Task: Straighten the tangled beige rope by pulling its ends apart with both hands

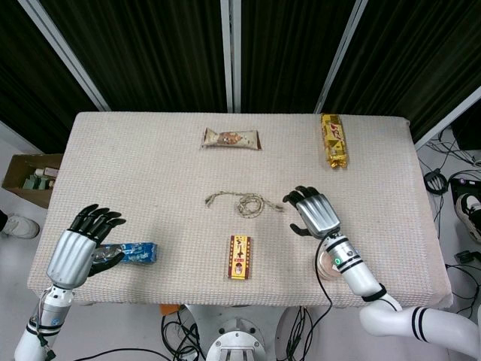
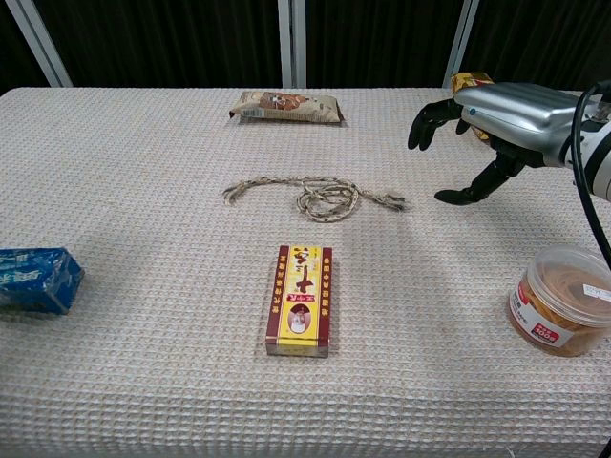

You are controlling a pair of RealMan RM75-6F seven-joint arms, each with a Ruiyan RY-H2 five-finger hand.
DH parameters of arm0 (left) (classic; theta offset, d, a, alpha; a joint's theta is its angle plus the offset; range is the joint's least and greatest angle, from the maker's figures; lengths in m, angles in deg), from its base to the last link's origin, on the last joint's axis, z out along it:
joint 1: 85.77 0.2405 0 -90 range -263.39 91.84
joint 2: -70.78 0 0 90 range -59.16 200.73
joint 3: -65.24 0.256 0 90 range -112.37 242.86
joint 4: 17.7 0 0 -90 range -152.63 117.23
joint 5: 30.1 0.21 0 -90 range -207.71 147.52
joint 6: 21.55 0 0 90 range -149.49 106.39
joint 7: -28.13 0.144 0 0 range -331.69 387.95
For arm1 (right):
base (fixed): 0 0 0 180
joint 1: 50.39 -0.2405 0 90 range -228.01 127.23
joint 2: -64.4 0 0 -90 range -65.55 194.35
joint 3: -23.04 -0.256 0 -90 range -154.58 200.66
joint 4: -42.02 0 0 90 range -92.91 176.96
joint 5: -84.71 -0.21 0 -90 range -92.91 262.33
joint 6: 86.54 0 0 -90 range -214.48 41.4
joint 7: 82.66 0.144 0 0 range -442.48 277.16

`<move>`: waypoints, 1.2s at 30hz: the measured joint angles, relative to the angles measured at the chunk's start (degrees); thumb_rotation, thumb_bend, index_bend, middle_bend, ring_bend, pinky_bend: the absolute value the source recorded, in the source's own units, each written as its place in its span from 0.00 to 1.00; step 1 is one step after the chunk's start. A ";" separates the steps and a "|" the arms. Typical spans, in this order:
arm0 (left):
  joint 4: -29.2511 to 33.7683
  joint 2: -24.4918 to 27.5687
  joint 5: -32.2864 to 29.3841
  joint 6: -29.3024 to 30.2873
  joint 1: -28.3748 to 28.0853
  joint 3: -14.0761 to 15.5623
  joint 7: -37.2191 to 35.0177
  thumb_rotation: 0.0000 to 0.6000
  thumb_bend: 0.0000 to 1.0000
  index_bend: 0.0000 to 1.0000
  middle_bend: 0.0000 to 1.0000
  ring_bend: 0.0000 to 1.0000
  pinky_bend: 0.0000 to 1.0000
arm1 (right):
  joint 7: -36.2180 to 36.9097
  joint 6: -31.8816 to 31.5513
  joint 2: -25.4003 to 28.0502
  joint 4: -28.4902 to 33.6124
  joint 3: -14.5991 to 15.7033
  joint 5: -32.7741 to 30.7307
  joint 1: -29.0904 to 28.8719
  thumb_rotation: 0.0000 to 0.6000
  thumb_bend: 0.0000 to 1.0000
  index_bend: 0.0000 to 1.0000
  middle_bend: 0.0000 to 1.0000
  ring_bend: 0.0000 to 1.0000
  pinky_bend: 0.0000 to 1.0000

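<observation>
Head view: we are hovering our right hand (image 1: pixel 316 213), fingers spread, beside the rope (image 1: pixel 245 202) | left hand (image 1: pixel 84 242) hovering well apart from the rope, fingers spread.

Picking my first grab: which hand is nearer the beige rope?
Right. The right hand hovers just beyond the beige rope's right end; the left hand sits far off at the table's near-left corner.

We see only a sliver of the yellow snack pack (image 2: pixel 472 81) in the chest view, tucked behind the right hand (image 2: pixel 496 124). The blue packet (image 2: pixel 36 280) gets cut by the left edge there. The left hand (image 1: pixel 79 248) covers that packet's end in the head view.
</observation>
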 measured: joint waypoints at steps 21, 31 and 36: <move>-2.32 -0.84 -0.63 1.41 0.94 0.40 -2.27 1.00 0.06 0.31 0.28 0.22 0.18 | -16.77 -0.45 -14.86 -11.68 -7.07 -21.59 -7.63 1.00 0.16 0.40 0.32 0.17 0.30; -4.42 -0.87 -1.98 2.07 1.86 0.63 -4.68 1.00 0.06 0.31 0.28 0.22 0.18 | -20.03 -0.29 -23.32 -21.86 -8.20 -24.98 -11.81 1.00 0.16 0.44 0.33 0.17 0.30; -4.98 -0.93 -2.10 2.15 1.99 0.68 -5.22 1.00 0.06 0.31 0.28 0.22 0.18 | -20.45 0.19 -25.15 -25.11 -8.11 -25.41 -12.59 1.00 0.18 0.46 0.33 0.17 0.30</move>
